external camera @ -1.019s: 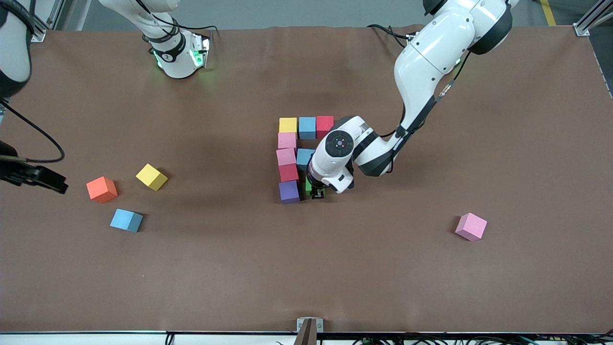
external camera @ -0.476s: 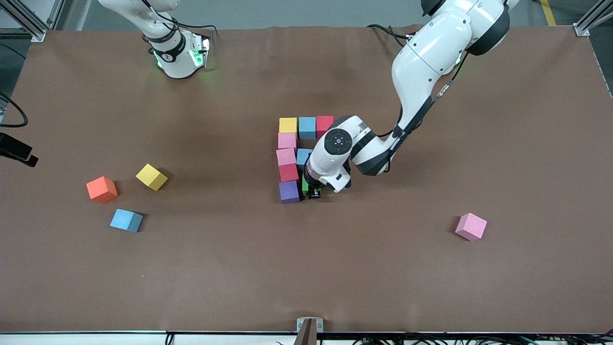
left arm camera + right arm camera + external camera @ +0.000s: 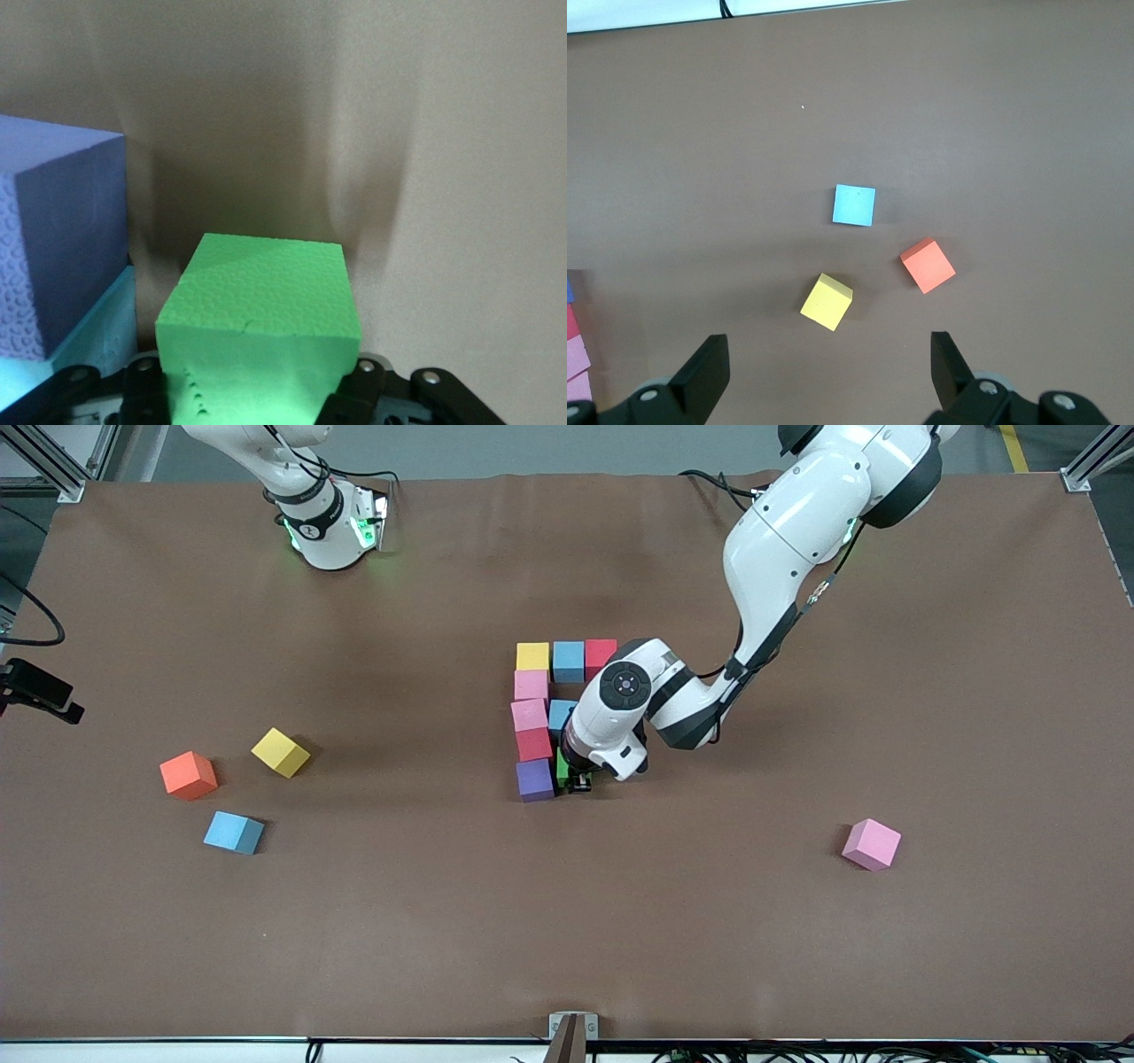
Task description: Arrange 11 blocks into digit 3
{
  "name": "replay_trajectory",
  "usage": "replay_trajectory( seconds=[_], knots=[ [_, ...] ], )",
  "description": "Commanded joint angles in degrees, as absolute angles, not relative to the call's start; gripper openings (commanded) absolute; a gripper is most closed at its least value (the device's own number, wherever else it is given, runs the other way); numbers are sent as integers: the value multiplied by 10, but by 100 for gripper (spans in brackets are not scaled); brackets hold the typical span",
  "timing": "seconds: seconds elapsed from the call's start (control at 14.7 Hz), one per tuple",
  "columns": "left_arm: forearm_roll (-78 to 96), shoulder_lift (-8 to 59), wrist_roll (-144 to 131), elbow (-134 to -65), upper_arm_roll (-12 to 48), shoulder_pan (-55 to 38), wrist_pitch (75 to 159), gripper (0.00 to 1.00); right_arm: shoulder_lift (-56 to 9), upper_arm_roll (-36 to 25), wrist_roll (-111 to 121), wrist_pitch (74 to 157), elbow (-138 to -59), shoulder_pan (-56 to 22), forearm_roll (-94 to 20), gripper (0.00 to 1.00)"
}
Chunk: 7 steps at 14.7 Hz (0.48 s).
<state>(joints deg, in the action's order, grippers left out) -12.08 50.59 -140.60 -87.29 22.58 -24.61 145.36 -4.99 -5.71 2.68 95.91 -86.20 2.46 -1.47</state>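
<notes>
**Green cube at the foot of the block figure**

Change since a second ago: the left gripper [image 3: 580,782] with its green cube [image 3: 562,769] has shifted slightly toward the purple cube [image 3: 535,779], closing the gap between them; at the frame's left edge the right arm's dark hardware has drawn back and sits higher. All other cubes lie unchanged.

Materials: matte foam cubes of equal size with pebbled faces, on a brown felt-like table cover [image 3: 797,957].

Figure, centre of frame: a top bar of yellow [image 3: 532,656], blue [image 3: 568,661] and red [image 3: 599,657]; a column running down from the yellow one of pink [image 3: 531,685], pink [image 3: 528,715], red [image 3: 533,744] and the purple cube; a second blue cube [image 3: 560,714] beside the column's middle.

Loose, lower left: orange cube [image 3: 188,775], yellow cube [image 3: 280,752], blue cube [image 3: 233,833]. Loose, lower right: pink cube [image 3: 872,844].

Tools: the left gripper is clamped on the green cube, beside the purple one at the figure's bottom. The right gripper [image 3: 829,370] hangs over the table above the three loose cubes, fingers spread wide and holding nothing.
</notes>
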Motion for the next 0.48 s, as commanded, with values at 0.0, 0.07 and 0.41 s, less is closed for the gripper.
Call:
replay_trajectory(
  seconds=[0.0,0.07,0.41],
  knots=[
    [-115,519,-1405,-861,219,-257,1465,23,-24,-54,14,966,-897,25,-21,100],
    [-115,519,-1404,-860,218,-257,1466,23,-18,-54,14,972,-910,25,-21,100],
    [-115,530,-1404,-846,218,-257,1466,23,-4,-53,14,988,-933,19,-17,100]
  ],
)
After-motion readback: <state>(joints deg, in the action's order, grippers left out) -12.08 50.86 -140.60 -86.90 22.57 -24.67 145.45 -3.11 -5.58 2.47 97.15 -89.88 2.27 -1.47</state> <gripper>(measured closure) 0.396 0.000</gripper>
